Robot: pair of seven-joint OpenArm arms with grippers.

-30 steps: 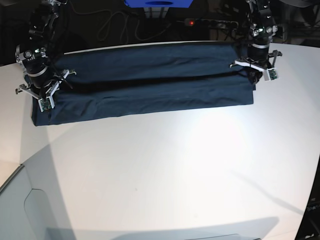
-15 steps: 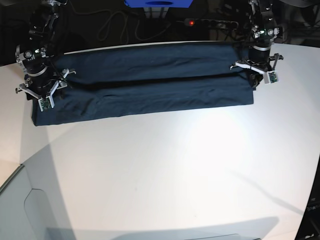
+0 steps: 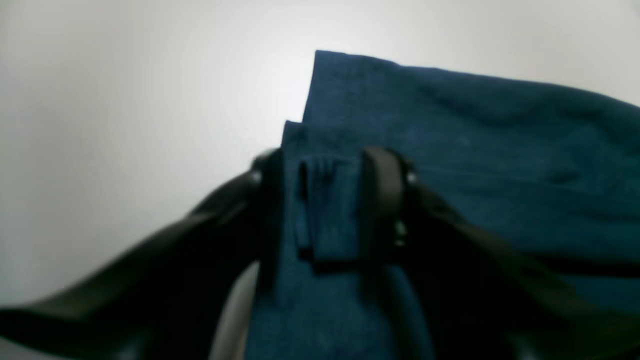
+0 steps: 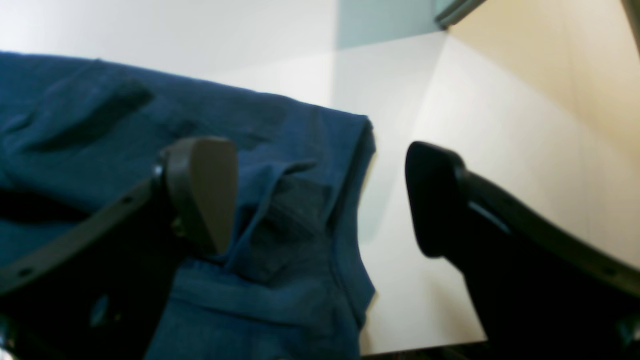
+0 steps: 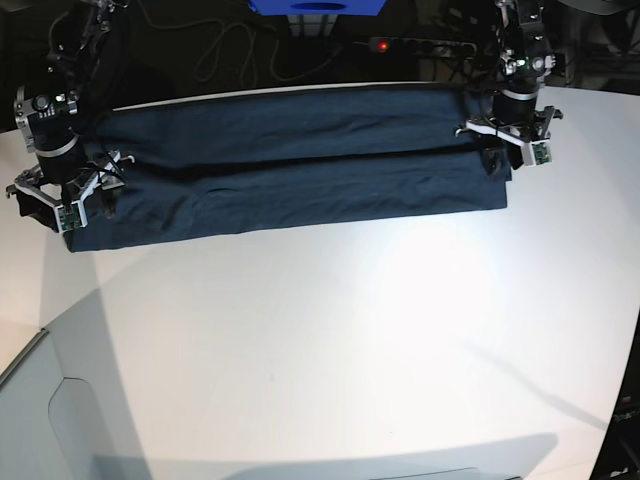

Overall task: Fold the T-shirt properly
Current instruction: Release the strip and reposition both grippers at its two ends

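Observation:
The dark navy T-shirt (image 5: 300,170) lies folded into a long band across the far part of the white table (image 5: 350,340). At the band's right end my left gripper (image 5: 500,158) points down; in the left wrist view its jaws (image 3: 325,200) stand apart, open, with a loose ridge of T-shirt (image 3: 475,150) between them. At the band's left end my right gripper (image 5: 70,210) is wide open. In the right wrist view one of that gripper's (image 4: 320,195) fingers hovers over the T-shirt (image 4: 100,140), the other over bare table, straddling the hem.
Behind the table run a power strip (image 5: 420,45) with a red light and loose cables (image 5: 230,50). A blue box (image 5: 318,6) sits at the top edge. At the table's front left stands a pale grey panel.
Both grippers have opened and let go of the folded cloth. The right gripper has risen a little at the band's left end. The T-shirt lies as before.

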